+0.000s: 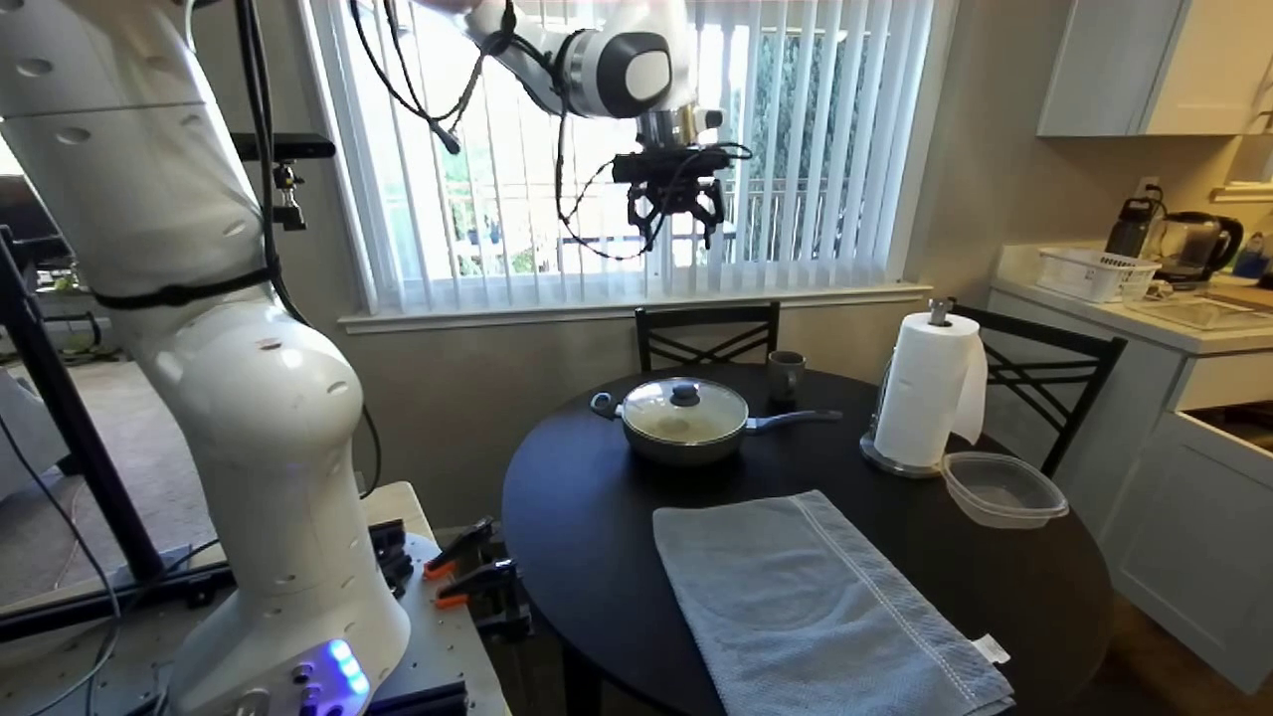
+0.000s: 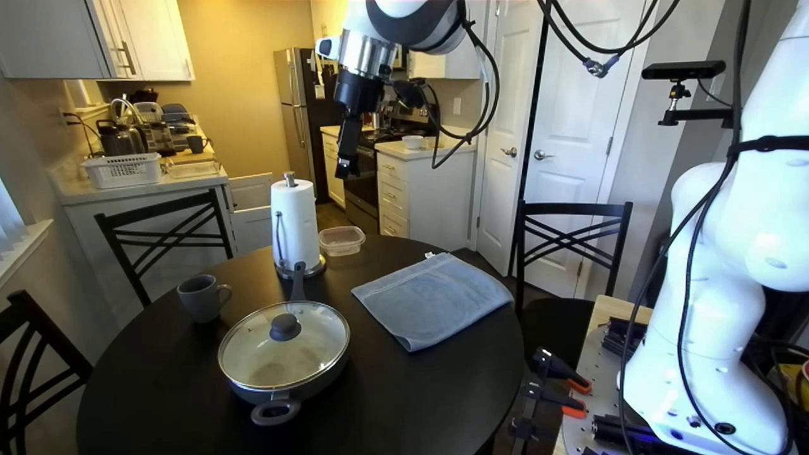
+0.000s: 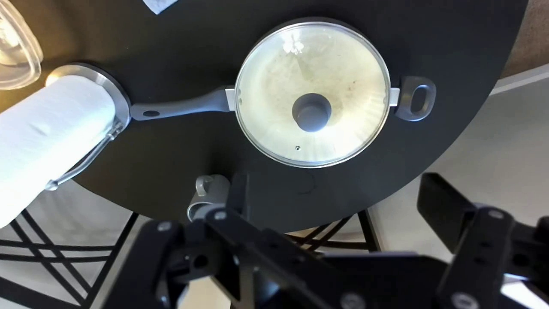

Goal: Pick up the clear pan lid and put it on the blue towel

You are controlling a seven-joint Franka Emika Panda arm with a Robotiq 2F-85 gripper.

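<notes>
The clear pan lid (image 1: 651, 410) lies flat on the dark pan (image 1: 682, 453), with its dark knob up. It also shows in an exterior view (image 2: 272, 357) and in the wrist view (image 3: 274, 81). The blue towel (image 1: 796, 587) lies flat on the table in both exterior views (image 2: 436, 300). Only a small corner of the towel (image 3: 159, 3) shows in the wrist view. My gripper (image 1: 674, 221) is open and empty, high above the table and the pan, apart from the lid. Its spread fingers show at the bottom of the wrist view (image 3: 336, 193).
A grey mug (image 2: 201, 298) stands beside the pan. A paper towel roll (image 1: 925, 398) stands upright on its holder near the pan's handle. A clear plastic container (image 1: 1002, 489) is beside the roll. Chairs (image 2: 170, 234) surround the round dark table (image 1: 567, 517).
</notes>
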